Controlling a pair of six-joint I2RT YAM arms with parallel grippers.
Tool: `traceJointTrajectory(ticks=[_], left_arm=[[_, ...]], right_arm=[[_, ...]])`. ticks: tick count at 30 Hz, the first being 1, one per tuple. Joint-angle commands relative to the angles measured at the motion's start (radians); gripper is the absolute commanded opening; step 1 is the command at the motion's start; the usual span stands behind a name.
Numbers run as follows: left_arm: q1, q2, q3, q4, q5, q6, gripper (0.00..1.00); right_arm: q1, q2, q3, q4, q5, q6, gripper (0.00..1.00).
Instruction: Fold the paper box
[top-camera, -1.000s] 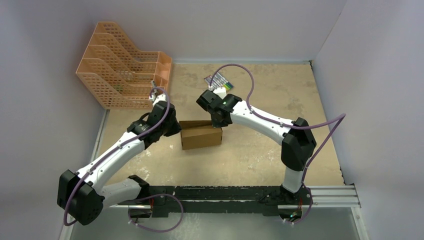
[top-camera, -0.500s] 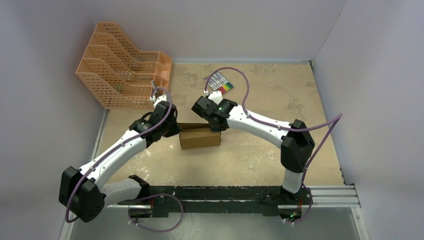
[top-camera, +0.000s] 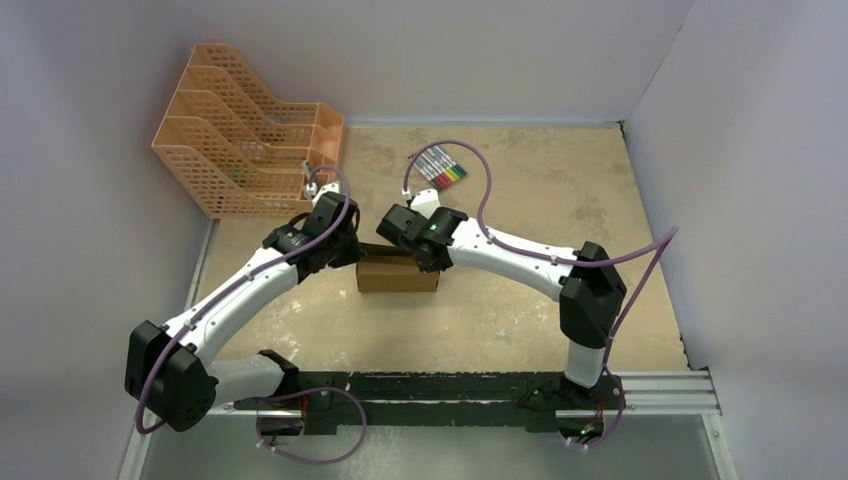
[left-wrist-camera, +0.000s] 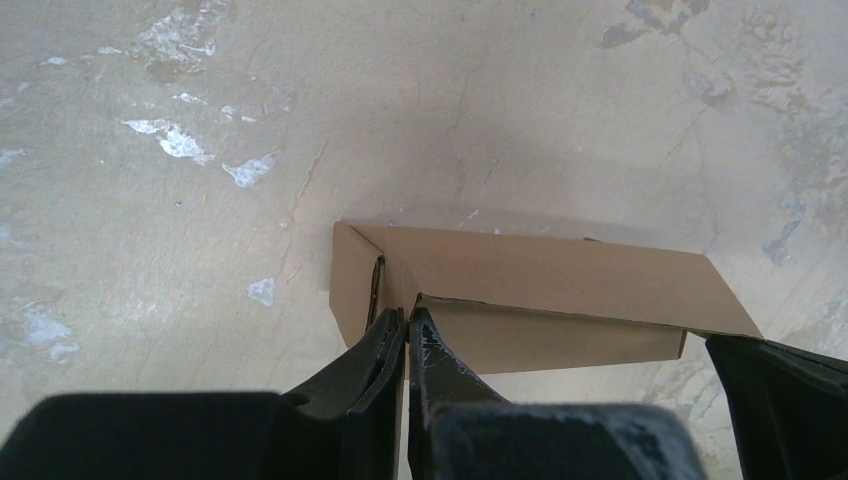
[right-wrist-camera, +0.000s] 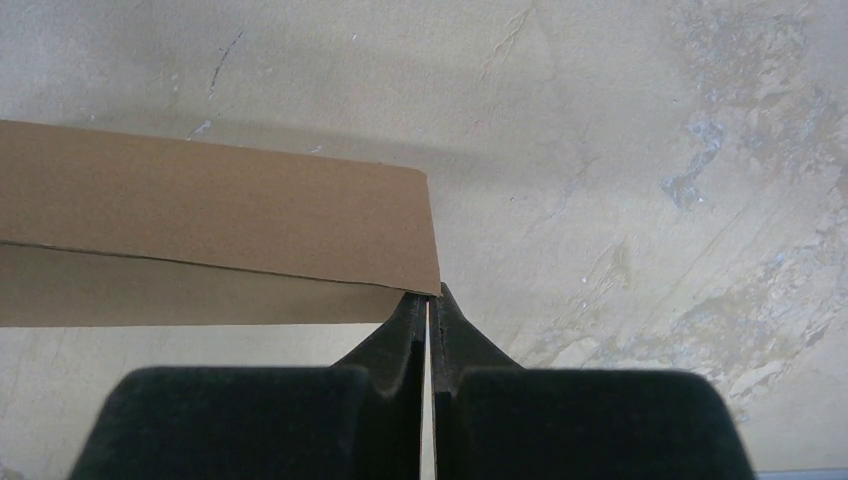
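1. Paper box (top-camera: 398, 275) of plain brown cardboard is sitting near the middle of the tan table (top-camera: 560, 200), already shaped into a small rectangular block with its long side running left to right.
2. Both arms are reaching over the paper box from the near edge, the left one arriving at its left end and the right one at its right end.
3. Seen from the left wrist, the left gripper (left-wrist-camera: 406, 322) is showing its two dark fingers pressed nearly together, with only a hairline gap between them. The tips are touching the corner where the end flap meets the top panel. Whether any cardboard is pinched between them cannot be told.
4. The end flap beside those tips is sitting slightly ajar, with a dark slit showing along it.
5. Seen from the right wrist, the right gripper (right-wrist-camera: 428, 300) is narrowed to a thin slit with pale table showing through. Its tips are touching the corner of the top panel.
6. An orange mesh file rack (top-camera: 240, 150) is standing at the far left, well apart from the box.
7. A fan of coloured markers (top-camera: 441, 167) is lying on the table beyond the box.
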Motion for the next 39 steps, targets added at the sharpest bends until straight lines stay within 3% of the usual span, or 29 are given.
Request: traceJointTrajectory(ticks=[1, 13, 31, 39], left_arm=[[-0.006, -0.002, 0.056, -0.001, 0.023, 0.037, 0.03], [-0.006, 0.028, 0.084, -0.141, -0.058, 0.159, 0.03], [-0.008, 0.038, 0.046, -0.093, -0.003, 0.121, 0.03], [-0.008, 0.049, 0.084, -0.158, -0.092, 0.157, 0.03]], right_arm=[[0.019, 0.039, -0.022, -0.014, -0.032, 0.037, 0.0], [0.021, 0.044, -0.015, -0.014, -0.024, 0.032, 0.0], [0.021, 0.05, -0.007, -0.02, -0.015, 0.033, 0.0], [0.021, 0.057, 0.0, -0.021, -0.013, 0.03, 0.0]])
